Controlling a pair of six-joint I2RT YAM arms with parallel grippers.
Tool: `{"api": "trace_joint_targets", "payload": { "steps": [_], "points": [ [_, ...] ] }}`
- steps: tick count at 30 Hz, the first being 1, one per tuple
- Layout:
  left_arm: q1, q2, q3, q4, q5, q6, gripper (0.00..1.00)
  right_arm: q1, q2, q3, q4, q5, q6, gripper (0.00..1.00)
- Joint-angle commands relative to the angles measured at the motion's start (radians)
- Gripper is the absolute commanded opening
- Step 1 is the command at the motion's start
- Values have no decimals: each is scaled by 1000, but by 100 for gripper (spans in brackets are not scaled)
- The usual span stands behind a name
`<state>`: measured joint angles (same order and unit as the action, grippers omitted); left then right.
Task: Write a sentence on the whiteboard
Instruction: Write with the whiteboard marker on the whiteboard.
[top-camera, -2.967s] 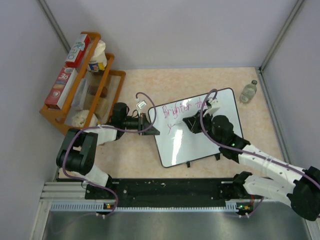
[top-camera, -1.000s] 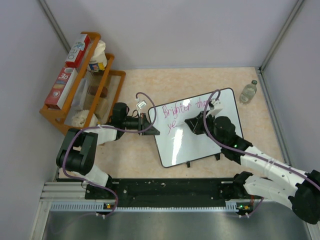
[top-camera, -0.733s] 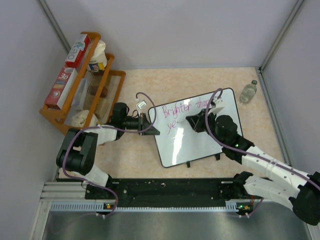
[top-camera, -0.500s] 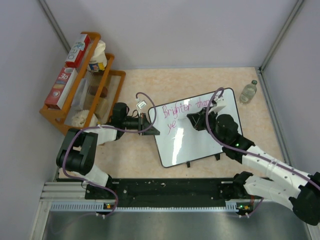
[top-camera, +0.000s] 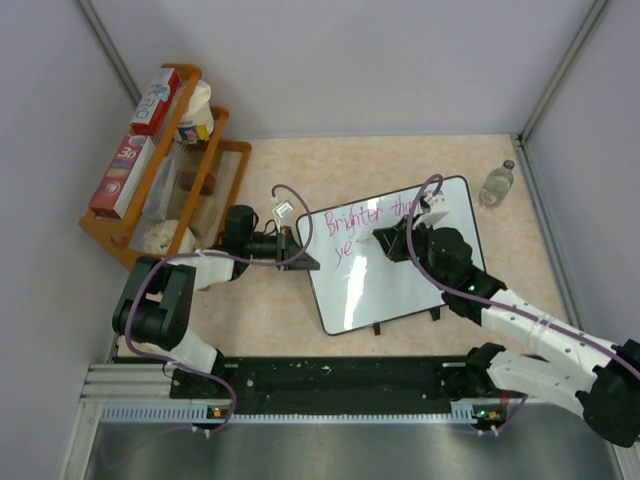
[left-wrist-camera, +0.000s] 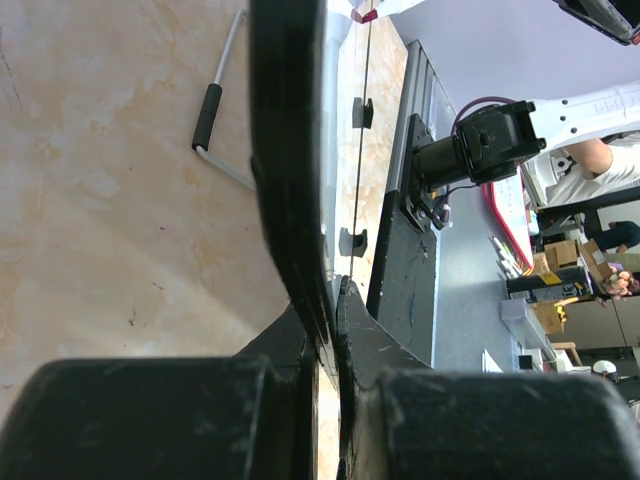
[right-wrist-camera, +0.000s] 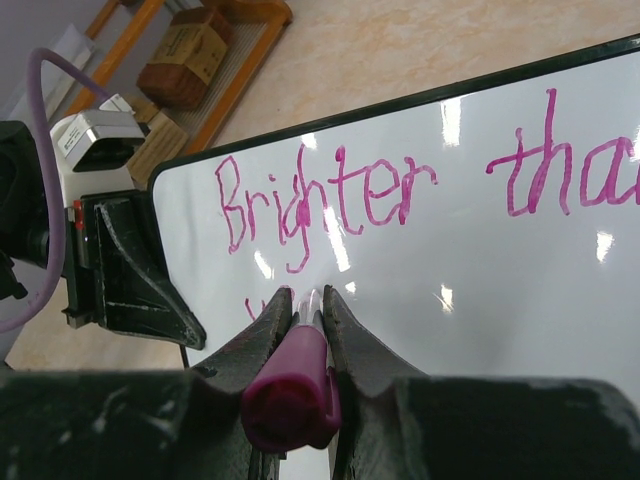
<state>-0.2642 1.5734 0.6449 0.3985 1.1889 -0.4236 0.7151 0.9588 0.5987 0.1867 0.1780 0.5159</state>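
Top external view: the whiteboard stands propped up on the desk, turned at a slant, roughly midway between the two arms. The sentence is part done. Its upper line reads "Brighter tha", with the rest hidden behind the right arm, and a lower line begins "ye". The left tool is at the board's left edge. The right tool hovers over the board just right of "ye". A wooden rack stands far left and a small bottle near the far right corner, both well apart from the work.

Left wrist view: the left tool's jaws are pinched nearly shut on the board's thin black frame, which runs up between them. This looks like a steadying grip.

Right wrist view: the right tool's jaws are clamped tight on a magenta marker, its tip pointing at the white surface just under "Brighter". Whether the tip touches the board cannot be told.

The step in hand appears to be the second line, barely started. The next move likely calls for setting the tip down right of "ye" with light, even pressure. It should work rightward in small strokes along a level line, while the left tool holds the board against sliding.
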Motion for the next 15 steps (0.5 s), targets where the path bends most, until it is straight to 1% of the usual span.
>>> {"api": "trace_joint_targets", "payload": {
  "steps": [1,8,15],
  "points": [
    [-27,16,-31,-1,-84,194,0,-8,14,30,20,-28,-13,0],
    [-27,16,-33,-1,-86,194,0,-9,1,1,7,-40,-8,0],
    [-27,16,-31,-1,-86,194,0,-8,-32,-23,-27,-9,-11,0]
  ]
}}
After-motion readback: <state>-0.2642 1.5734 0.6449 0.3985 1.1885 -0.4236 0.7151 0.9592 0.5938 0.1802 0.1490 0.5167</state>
